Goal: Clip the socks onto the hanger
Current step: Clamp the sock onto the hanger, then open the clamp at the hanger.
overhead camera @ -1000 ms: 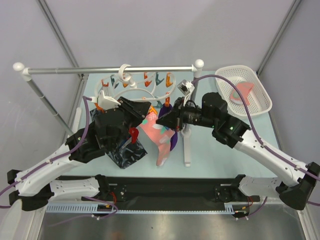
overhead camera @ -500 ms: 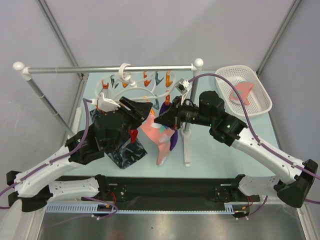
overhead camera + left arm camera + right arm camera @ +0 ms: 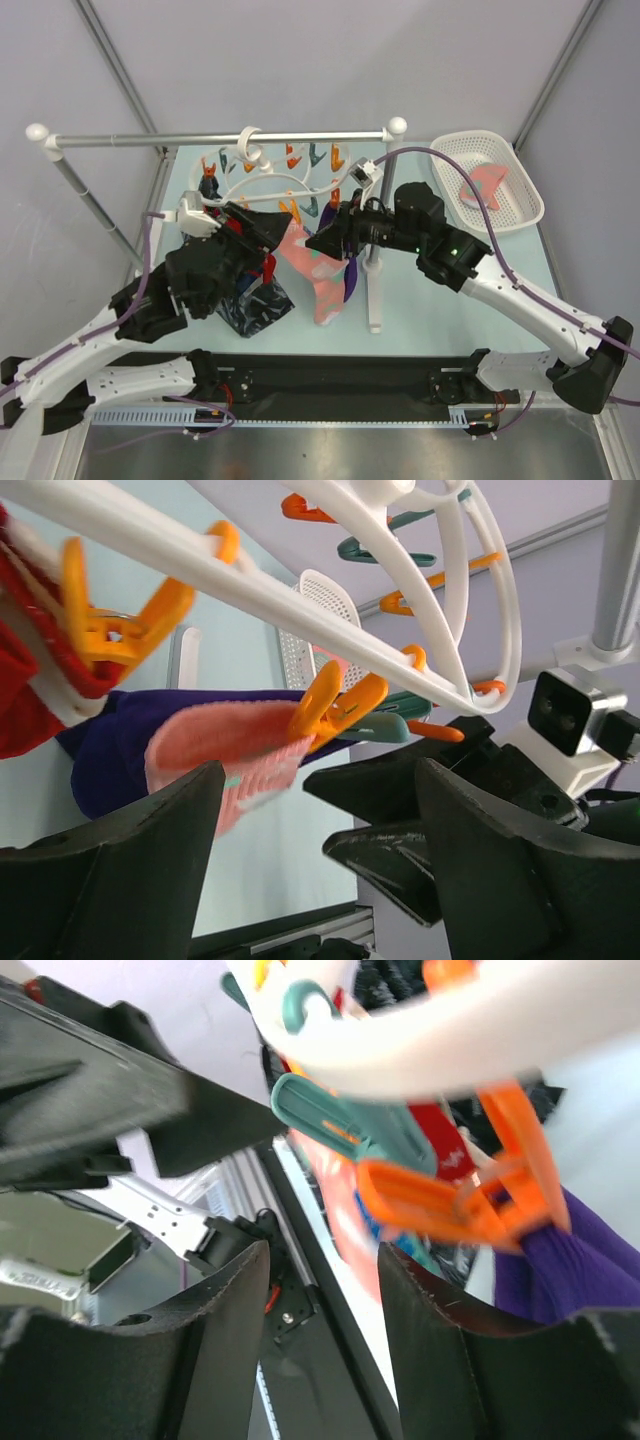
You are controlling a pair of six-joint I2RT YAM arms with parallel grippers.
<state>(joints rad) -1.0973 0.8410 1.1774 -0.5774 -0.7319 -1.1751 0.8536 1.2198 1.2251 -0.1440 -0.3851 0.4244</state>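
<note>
Pink sock (image 3: 215, 755) hangs at 5 o'clock of hanger (image 3: 300, 605), apparently held by orange peg (image 3: 335, 702). Left gripper (image 3: 315, 780) and right gripper (image 3: 320, 1260): jaws apart, empty. Advise confirming peg grips cuff fully, then backing away clear of hanger.

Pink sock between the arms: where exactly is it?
Top view, centre: the pink sock hangs below the hanger, between the left gripper and right gripper, purple cloth on its right.
</note>
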